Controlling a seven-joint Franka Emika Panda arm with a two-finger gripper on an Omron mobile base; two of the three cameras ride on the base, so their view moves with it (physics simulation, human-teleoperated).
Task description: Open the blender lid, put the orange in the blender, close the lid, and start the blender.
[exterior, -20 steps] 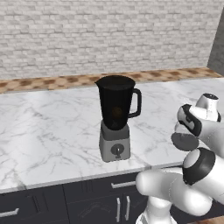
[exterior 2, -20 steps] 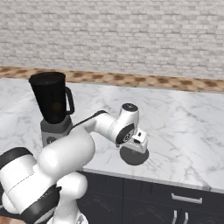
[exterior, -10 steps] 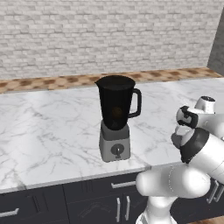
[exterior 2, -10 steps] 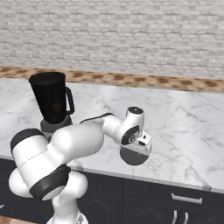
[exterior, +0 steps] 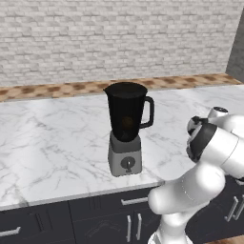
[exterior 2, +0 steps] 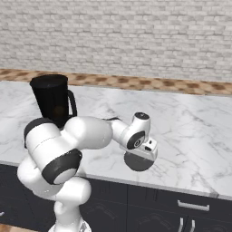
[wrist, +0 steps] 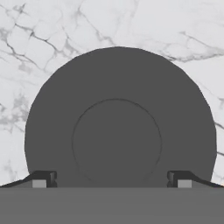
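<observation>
The blender lid (wrist: 120,127), a flat dark disc, lies on the marble counter (exterior 2: 190,122) near its front edge, well to the right of the blender (exterior: 126,127), whose jar stands uncovered. Through the jar wall I glimpse a dull orange glow, perhaps the orange (exterior: 127,122). My gripper (wrist: 111,178) hangs directly over the lid, fingers spread wide and holding nothing.

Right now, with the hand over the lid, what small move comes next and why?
Probably ease down and shut the gripper on the blender lid's knob: its open fingers straddle it, the lid lies on the counter, and the orange seems already inside the blender.
</observation>
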